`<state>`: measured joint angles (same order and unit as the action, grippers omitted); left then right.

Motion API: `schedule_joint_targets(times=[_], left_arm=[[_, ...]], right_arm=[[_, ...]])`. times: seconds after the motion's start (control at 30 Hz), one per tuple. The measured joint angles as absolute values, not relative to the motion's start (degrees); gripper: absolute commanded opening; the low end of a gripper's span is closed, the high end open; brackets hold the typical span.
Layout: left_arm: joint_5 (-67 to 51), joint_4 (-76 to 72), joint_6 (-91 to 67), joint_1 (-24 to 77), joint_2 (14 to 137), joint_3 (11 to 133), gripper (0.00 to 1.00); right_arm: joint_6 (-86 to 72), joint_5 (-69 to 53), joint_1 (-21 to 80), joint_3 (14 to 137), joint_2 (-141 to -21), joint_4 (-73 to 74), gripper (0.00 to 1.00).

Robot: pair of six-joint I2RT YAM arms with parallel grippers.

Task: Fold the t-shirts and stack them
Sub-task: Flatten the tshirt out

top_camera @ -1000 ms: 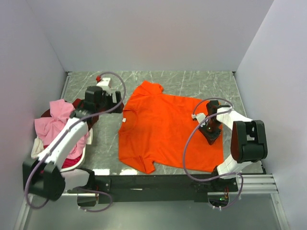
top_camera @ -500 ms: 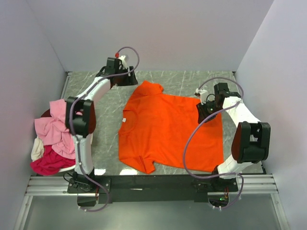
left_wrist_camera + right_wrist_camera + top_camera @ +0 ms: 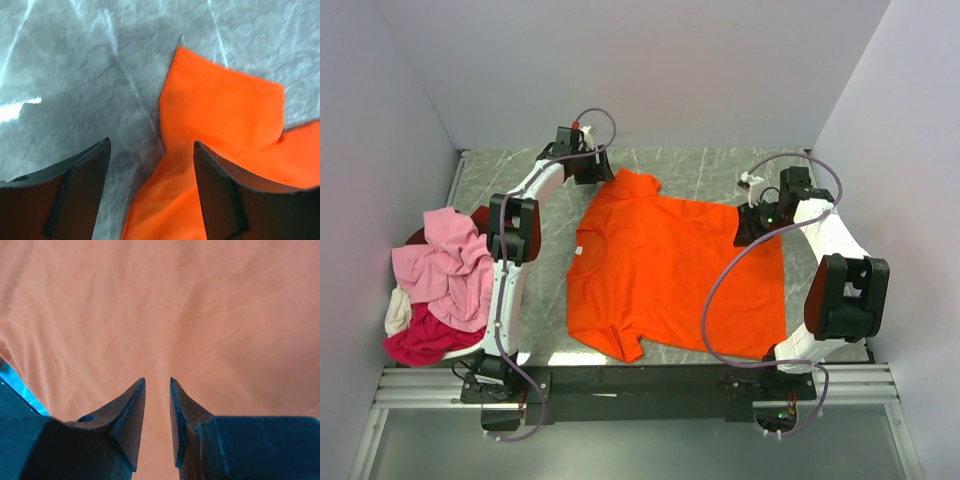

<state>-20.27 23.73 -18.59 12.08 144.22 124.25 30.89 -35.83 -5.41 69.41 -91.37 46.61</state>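
The orange tee (image 3: 670,270) lies spread flat in the middle of the table (image 3: 720,165), neck to the left, where a white label (image 3: 577,250) shows at its left edge, and hem to the right. One sleeve (image 3: 632,185) points to the far wall and the other (image 3: 620,342) to the near edge. The left gripper (image 3: 595,168) is stretched out to the far left of the table, just beside the far sleeve. In the left wrist view the gripper (image 3: 151,147) has its fingers spread wide, with the sleeve's edge (image 3: 220,115) running between them and bare marble under the left finger; nothing is pinched. The right gripper (image 3: 748,226) sits over the far corner of the hem. In its own view the gripper (image 3: 157,381) has its fingers drawn close with only a narrow slit between them, orange cloth filling the view below; whether the tips touch the cloth cannot be told. A pile (image 3: 440,285) of pink, magenta and cream tees is heaped at the table's left edge against the wall, well apart from the orange one, with a bare strip of marble between them. More bare marble lies beyond the far sleeve and along the far wall, and a narrower strip runs between the hem and the right wall.
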Motion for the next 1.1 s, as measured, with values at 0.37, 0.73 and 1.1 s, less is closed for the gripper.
schedule_joint_targets(times=[0.37,0.73,1.1], left_arm=[[-26.7,15.7,-25.0,12.1,151.8,132.4,0.61],[-29.1,15.3,-27.9,11.5,153.1,132.0,0.42],[-29.5,14.7,-27.2,10.3,139.2,108.5,0.0]], right_arm=[[30.7,-37.3,-6.8,69.4,-91.4,46.5,0.34],[30.7,-38.8,-8.8,69.4,-91.4,46.6,0.34],[31.0,-40.2,-9.6,69.4,-91.0,46.8,0.34]])
